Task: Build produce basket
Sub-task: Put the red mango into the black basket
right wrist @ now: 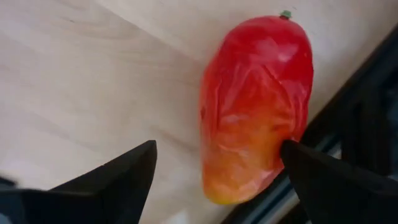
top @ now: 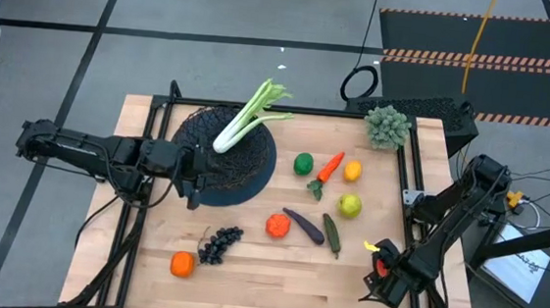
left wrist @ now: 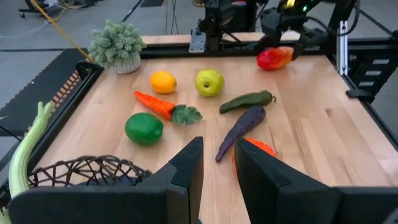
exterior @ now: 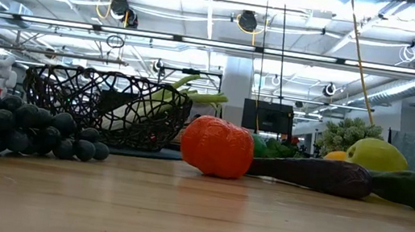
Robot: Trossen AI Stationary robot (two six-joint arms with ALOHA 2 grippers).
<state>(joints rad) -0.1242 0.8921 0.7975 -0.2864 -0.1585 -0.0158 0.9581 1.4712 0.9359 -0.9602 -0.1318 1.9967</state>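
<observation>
High view shows us a pale wooden table [top: 245, 280] on grey floor. We see the basket [top: 245, 161] upper left holding a leafy stalk [top: 248, 116], our left gripper [top: 198, 173] at its rim, fingers slightly apart. Lower right, our right gripper [right wrist: 217, 165] straddles the mango [right wrist: 255, 106], fingers wide.
</observation>
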